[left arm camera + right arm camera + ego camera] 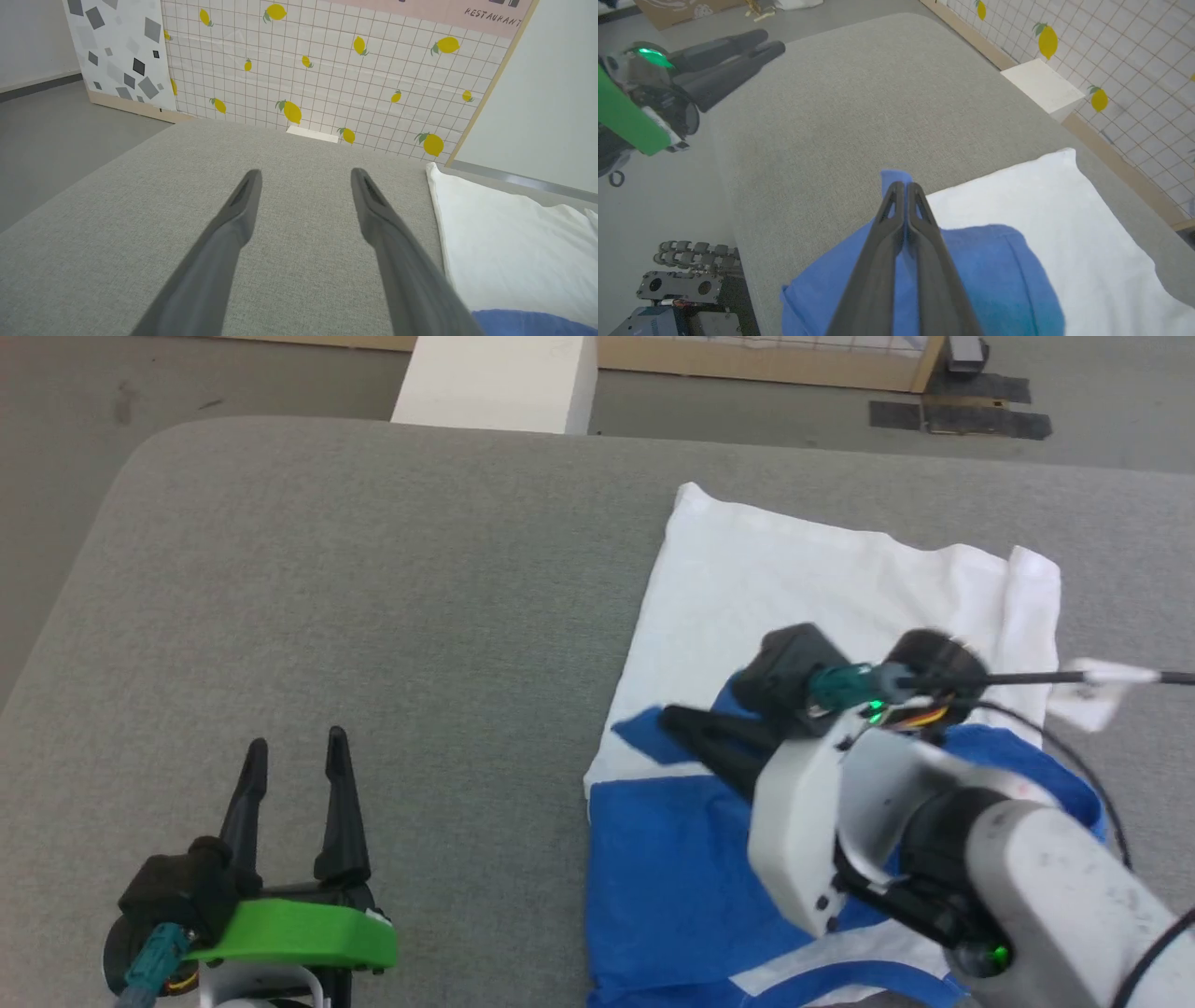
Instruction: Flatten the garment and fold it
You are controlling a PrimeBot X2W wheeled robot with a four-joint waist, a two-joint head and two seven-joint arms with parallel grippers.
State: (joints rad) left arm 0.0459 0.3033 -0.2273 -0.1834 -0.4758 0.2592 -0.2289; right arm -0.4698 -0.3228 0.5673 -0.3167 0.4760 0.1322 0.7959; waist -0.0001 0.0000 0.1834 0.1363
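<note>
A white T-shirt with royal-blue sleeves (794,579) lies at three o'clock on the grey fabric-covered table (373,569). The right gripper (670,716), fingers pressed shut, holds a blue flap of the shirt lifted above the table. The left gripper (295,743) idles spread wide at seven o'clock.

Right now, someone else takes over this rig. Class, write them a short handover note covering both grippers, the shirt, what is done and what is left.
Left gripper: jaws open, holding nothing, over the bare grey padded surface, left of the garment.
Right gripper: jaws shut, apparently pinching a blue flap at the left side of the garment.
Garment: on the surface's right half, white part far, blue part near the robot.
Done: it lies mostly flat and its right edge looks folded in.
Left: lay down the held blue flap, then finish the fold.
</note>
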